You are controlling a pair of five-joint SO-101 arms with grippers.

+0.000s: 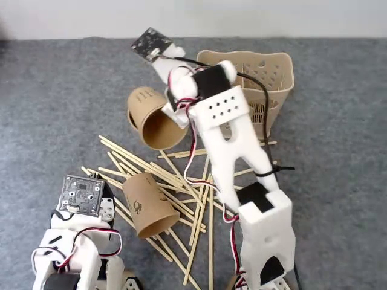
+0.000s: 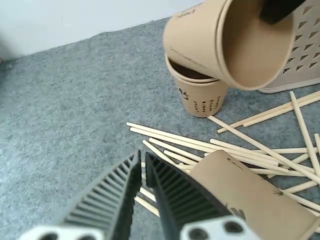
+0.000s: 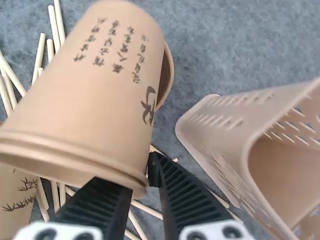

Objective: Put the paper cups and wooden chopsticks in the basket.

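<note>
**Right hand (image 3: pixel 145 175).** The hand grips the rim of one paper cup (image 1: pixel 158 128): one finger is inside the mouth and the other is outside against the wall. The cup is held clear of the bench (image 1: pixel 60 109). Its long axis is tilted, so the mouth faces the near edge and the base points away.

**Governing relation.** The basket (image 1: pixel 248 57) stands open side up just beside the held cup, on its right in the high view. The cup is not yet over the opening. Judgement: the next move must carry the cup sideways over the near rim of the basket. The right arm is the nearer one and is already loaded.

**Other items.**
- A second cup (image 2: pixel 200 95) stands upright on the bench, close behind the held cup.
- A third cup (image 1: pixel 148 205) lies on its side across the scattered wooden chopsticks (image 1: pixel 181 181), nearest the left arm.

**Left hand (image 2: pixel 141 160).** The jaws are narrowed to a slit and hold nothing. The hand hangs above the bench beside the lying cup.
</note>
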